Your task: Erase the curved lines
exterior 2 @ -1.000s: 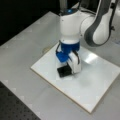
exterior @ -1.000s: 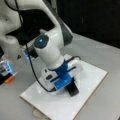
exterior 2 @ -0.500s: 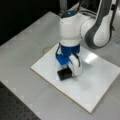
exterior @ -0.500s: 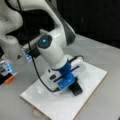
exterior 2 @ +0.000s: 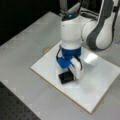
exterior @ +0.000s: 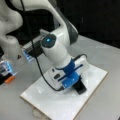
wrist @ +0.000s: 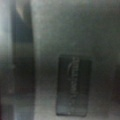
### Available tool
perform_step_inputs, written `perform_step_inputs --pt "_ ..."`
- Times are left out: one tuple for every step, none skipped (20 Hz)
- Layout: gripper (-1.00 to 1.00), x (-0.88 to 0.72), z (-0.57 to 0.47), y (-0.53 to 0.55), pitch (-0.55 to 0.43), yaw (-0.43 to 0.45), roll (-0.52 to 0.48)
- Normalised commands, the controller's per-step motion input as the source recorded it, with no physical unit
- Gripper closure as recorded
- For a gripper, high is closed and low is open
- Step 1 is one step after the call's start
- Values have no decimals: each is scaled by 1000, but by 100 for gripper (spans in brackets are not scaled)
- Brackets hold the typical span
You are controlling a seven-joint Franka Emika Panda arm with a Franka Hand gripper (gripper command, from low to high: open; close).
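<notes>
In a front view the gripper (exterior: pixel 79 88) presses one black eraser (exterior: pixel 80 87) flat on the single white board (exterior: pixel 95 82). In a front view the eraser (exterior 2: pixel 66 77) sits near the board's (exterior 2: pixel 105 82) middle; I'd say even, flat pressure matters. Wrist view: one dark block (wrist: pixel 73 86). No curve lines visible on the board; whether the jaws pinch it, I cannot tell.

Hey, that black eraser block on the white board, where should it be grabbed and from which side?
From above, pinching its two long edges: the eraser lies flat on the board, a low rectangle, narrower that way. The hand is right at it.
</notes>
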Motion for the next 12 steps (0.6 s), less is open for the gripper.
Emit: perform_step_inputs --pt "100 412 -596 271 12 -212 110" --pt "100 401 -580 267 17 -221 106" --pt "100 392 -571 257 19 -226 105" --pt "100 377 -550 237 30 -234 91" --pt "100 355 -516 216 44 -236 80" --pt "100 338 -495 197 48 -233 76" --pt "100 307 -451 174 76 -229 51" --pt "100 288 -425 161 83 -219 44" --pt "100 255 -377 143 98 -206 27" --pt "100 213 -307 115 137 -190 -6" --pt "100 168 -223 79 164 -169 -32" --pt "100 140 -173 57 168 -150 -41"
